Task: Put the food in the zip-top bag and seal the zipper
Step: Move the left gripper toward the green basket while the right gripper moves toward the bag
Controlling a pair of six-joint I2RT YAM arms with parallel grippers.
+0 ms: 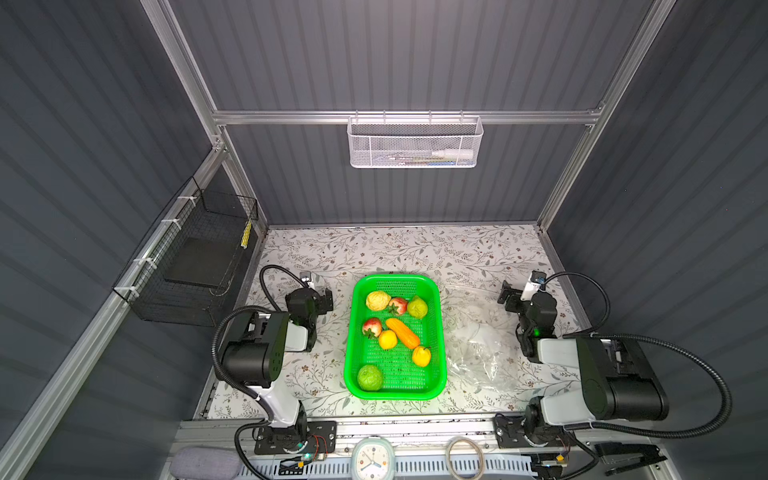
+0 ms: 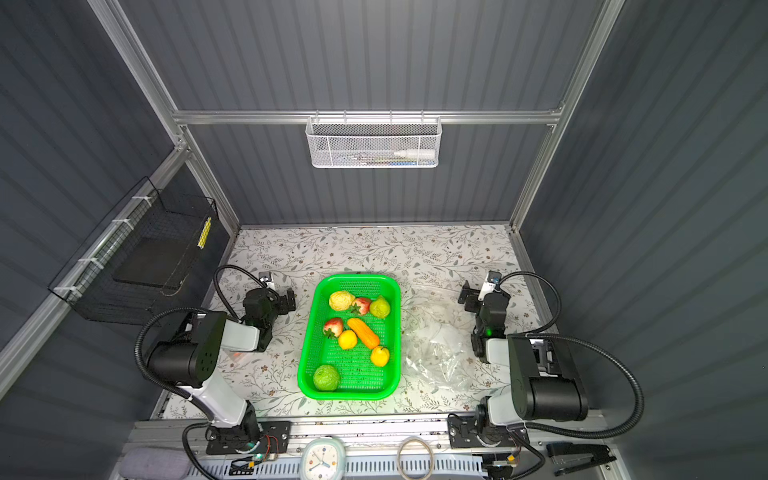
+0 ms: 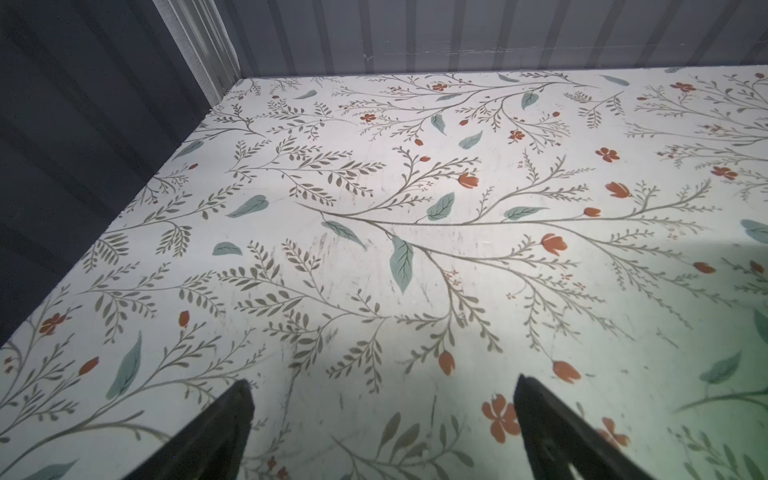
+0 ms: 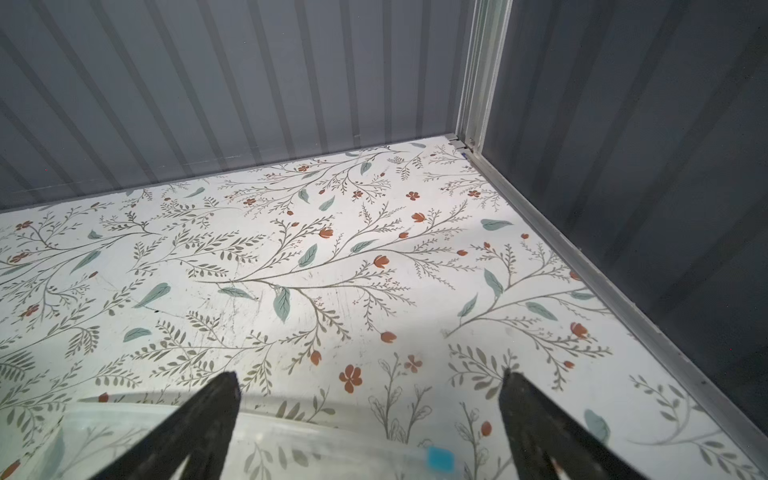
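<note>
Nothing begun: left tool point(image 3: 382, 384) and right tool point(image 4: 369, 376) hang released and empty, the food point(image 1: 402, 332) sits in the green basket point(image 1: 351, 328), so the zip-top bag point(image 1: 478, 345) likely needs opening first.

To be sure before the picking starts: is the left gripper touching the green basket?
Apart. In both top views a strip of flowered table shows between the left gripper and the green basket.

Blurry zipper slider point(image 4: 440, 459) (partly off-frame)
</note>
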